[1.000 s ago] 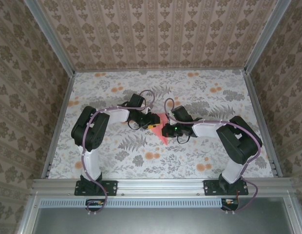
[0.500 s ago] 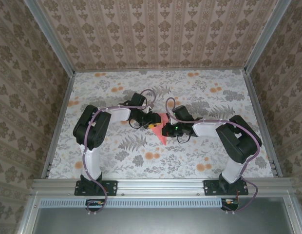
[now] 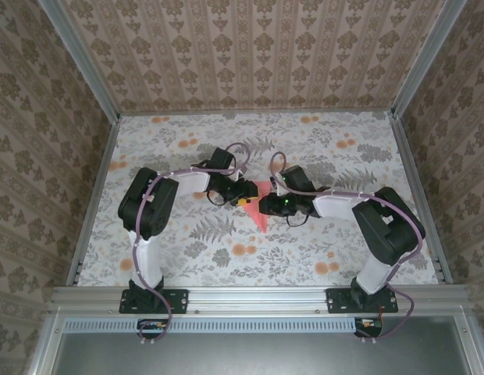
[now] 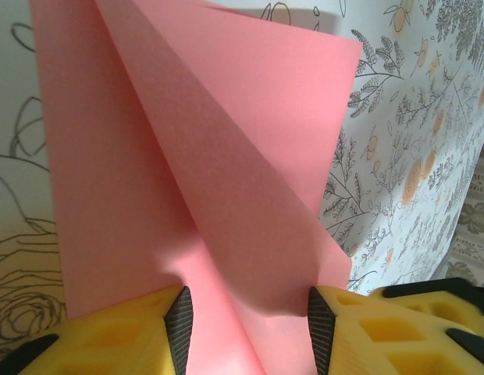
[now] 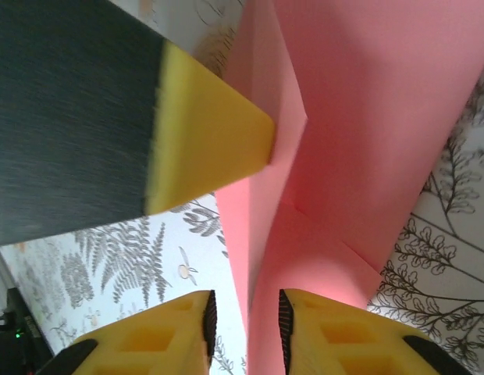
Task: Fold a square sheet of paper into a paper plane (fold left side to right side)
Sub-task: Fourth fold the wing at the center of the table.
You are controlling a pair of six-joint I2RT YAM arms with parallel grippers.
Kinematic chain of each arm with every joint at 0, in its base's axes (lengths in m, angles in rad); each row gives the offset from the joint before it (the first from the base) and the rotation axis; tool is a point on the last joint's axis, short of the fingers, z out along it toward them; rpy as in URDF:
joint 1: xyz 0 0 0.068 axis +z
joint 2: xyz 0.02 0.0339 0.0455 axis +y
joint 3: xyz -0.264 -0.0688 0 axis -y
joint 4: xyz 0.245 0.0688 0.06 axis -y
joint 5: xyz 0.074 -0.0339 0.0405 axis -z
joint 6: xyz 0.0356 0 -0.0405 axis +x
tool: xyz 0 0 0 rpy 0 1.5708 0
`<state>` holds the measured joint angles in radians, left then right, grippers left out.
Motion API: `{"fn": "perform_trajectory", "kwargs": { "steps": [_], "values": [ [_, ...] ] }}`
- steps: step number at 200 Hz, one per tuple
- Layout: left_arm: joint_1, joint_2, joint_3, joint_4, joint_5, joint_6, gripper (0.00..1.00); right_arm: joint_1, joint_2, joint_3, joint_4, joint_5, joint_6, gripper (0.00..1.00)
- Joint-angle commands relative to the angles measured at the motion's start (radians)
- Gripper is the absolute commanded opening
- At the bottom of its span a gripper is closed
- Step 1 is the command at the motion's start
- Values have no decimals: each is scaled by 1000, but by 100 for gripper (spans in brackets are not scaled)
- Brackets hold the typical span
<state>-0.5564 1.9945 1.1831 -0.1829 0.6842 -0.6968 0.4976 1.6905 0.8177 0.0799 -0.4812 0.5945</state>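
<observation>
**Q:** Where is the paper (image 3: pixel 260 216)?
**A:** Centre frame on the floral tabletop (image 3: pixel 343 156), pink and creased to a point aimed at the lower edge.
**Q:** And the hands?
**A:** The left hand (image 4: pixel 246 312) is spread wide, straddling the folds. The right hand (image 5: pixel 243 308) is narrowly parted, with a raised fold in its gap.

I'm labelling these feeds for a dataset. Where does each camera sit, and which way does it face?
Top external: above and behind the bases, looking down on the table; both arms show, left gripper and right gripper on either side of the pink paper.
Left wrist: on the left wrist, facing along its yellow fingers at the paper between them.
Right wrist: on the right wrist, facing past its fingers at the paper and a left-arm finger.
Shared: all three see the paper.
</observation>
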Motion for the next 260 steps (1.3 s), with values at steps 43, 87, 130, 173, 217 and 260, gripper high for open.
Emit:
{"fn": "perform_trajectory", "kwargs": {
  "steps": [43, 87, 130, 173, 217, 260],
  "values": [
    [-5, 27, 6, -51, -34, 13, 47, -67, 7, 13, 44, -78, 38, 34],
    [-5, 25, 0, -46, -34, 11, 47, -57, 70, 22, 122, -115, 94, 34],
    [-5, 26, 0, -46, -34, 10, 46, -39, 110, 42, 129, -117, 106, 33],
    [-5, 27, -1, -47, -34, 10, 47, -36, 122, 46, 117, -113, 104, 22],
    [-5, 25, -1, -50, -34, 11, 47, -37, 107, 47, 65, -85, 74, 12],
    [-5, 23, -2, -50, -33, 13, 47, -37, 102, 49, 14, -51, 44, 7]
  ]
}}
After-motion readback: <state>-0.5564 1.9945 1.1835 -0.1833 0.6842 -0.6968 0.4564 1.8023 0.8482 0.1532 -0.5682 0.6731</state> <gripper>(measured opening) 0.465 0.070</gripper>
